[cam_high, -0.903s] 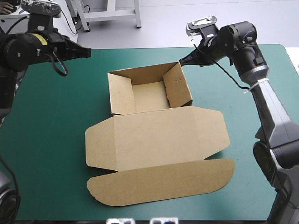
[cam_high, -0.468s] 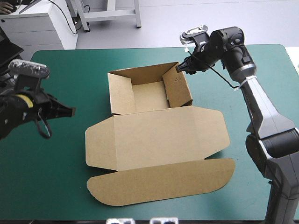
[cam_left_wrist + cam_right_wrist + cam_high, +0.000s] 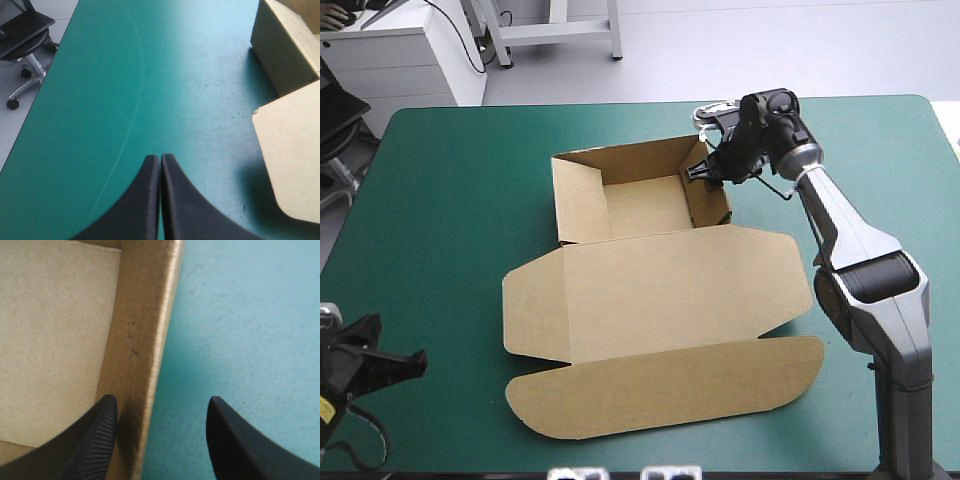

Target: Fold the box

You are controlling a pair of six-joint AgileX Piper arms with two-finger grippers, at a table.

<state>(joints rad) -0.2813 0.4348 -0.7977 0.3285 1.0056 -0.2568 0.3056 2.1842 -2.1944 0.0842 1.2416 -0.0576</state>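
Box (image 3: 145, 340) wall stands between the parted right fingers (image 3: 95, 440).

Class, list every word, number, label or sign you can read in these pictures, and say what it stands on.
None can be read.
The box is plain brown board; the dark specks on one wall form no letters.
The teal-green cover bears no print.

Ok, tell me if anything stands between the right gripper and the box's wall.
Nothing visible does. The right gripper is open astride the right wall of the box: one finger inside the tray, the other outside above the teal-green cover.
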